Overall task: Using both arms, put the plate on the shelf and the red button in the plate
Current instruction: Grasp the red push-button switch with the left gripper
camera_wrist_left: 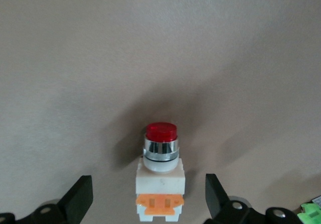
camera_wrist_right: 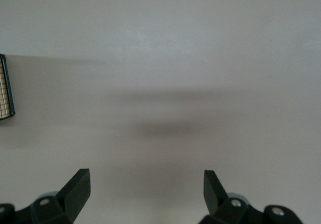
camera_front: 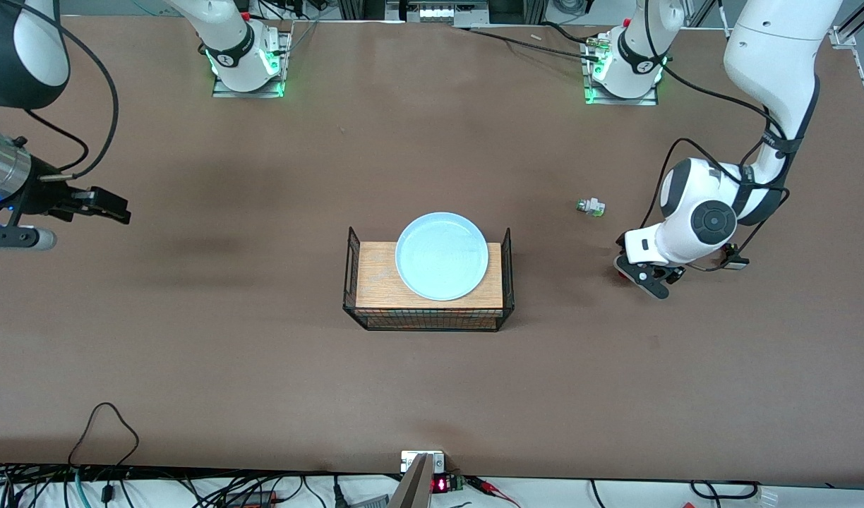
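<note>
Plate (camera_front: 442, 255) already rests on the wooden board (camera_front: 375, 275) in the wire rack. Our left gripper (camera_wrist_left: 149, 196) hangs low, fingers apart, straddling the red button (camera_wrist_left: 161, 176) lying on the table; our right gripper (camera_wrist_right: 146, 193) waits open toward its end.

A brown matte table (camera_front: 262, 367) fills the view under even overhead light, with a white ledge (camera_front: 615, 494) carrying tangled cables (camera_front: 107, 487) along the edge nearest the front camera.
</note>
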You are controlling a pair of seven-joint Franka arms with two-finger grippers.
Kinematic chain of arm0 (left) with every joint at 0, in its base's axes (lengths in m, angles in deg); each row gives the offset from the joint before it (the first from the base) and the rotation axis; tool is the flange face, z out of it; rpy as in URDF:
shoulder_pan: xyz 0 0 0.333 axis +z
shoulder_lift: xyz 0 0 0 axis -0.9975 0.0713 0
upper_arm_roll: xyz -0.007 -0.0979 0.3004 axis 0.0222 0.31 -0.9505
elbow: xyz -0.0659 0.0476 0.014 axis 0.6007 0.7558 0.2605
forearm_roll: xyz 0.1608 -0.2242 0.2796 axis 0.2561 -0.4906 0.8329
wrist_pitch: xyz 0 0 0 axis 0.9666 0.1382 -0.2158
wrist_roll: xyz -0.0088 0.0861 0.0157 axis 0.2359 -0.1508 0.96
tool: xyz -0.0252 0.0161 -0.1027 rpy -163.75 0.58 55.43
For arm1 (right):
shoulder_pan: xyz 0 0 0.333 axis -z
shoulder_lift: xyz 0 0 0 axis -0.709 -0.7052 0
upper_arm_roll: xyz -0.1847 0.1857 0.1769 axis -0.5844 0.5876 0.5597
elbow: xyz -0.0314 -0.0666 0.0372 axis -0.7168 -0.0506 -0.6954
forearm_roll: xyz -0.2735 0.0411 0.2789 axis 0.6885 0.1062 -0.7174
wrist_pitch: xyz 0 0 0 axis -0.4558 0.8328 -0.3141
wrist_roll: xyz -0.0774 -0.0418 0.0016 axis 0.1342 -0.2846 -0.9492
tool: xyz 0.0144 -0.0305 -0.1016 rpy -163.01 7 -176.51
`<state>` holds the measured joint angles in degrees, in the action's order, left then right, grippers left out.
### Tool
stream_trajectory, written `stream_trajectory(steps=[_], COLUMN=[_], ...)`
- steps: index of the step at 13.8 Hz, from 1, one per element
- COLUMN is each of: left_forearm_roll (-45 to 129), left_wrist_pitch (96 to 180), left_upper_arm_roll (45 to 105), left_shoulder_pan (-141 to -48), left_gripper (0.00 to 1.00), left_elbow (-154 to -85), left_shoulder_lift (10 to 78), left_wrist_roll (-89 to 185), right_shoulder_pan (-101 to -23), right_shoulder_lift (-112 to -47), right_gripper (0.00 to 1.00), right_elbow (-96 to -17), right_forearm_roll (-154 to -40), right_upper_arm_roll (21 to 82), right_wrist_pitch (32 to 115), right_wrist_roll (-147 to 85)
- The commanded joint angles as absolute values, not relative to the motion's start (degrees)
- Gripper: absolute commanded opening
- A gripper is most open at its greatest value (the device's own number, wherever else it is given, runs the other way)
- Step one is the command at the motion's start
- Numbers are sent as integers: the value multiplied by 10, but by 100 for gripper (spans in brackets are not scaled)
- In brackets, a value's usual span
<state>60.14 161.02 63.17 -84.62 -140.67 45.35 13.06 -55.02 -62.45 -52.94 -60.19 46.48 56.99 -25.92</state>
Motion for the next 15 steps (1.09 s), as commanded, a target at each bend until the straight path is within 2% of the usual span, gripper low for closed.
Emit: stream_trajectory(steps=[1, 2, 4, 5, 6, 8, 12, 15], left_forearm_roll=[613, 613, 613, 613, 613, 613, 541, 449], left_wrist_pitch=[1613, 1609, 1596, 1572, 1552, 1454, 1256, 1193], left_upper_arm_roll=[635, 635, 636, 637, 637, 648, 686, 721], left_shoulder_pan=[-849, -850, -849, -849, -849, -849, -853, -856], left_gripper=[74, 64, 31, 19, 14, 10, 10, 10], left_elbow=[-1412, -1412, -1408, -1399, -1380, -1310, -1131, -1022], left_shoulder_lift=[453, 457, 454, 449, 444, 432, 432, 430], left_wrist_roll=[122, 123, 123, 125, 126, 125, 168, 260], right_shoulder_pan=[-551, -552, -552, -552, -552, -552, -551, -550], right_shoulder_lift=[-558, -556, -554, -554, -554, -553, -551, -551], right_gripper=[100, 100, 100, 100, 100, 100, 100, 100], right_elbow=[-604, -605, -606, -606, -608, -608, -597, -581], right_forearm_roll=[-600, -600, -600, -600, -600, -599, -600, -600], right_upper_arm_roll=[473, 475, 476, 476, 476, 476, 476, 476], right_wrist_pitch=[591, 583, 580, 580, 580, 581, 572, 562], right_wrist_roll=[-283, -281, -276, -275, -274, -275, -274, -273])
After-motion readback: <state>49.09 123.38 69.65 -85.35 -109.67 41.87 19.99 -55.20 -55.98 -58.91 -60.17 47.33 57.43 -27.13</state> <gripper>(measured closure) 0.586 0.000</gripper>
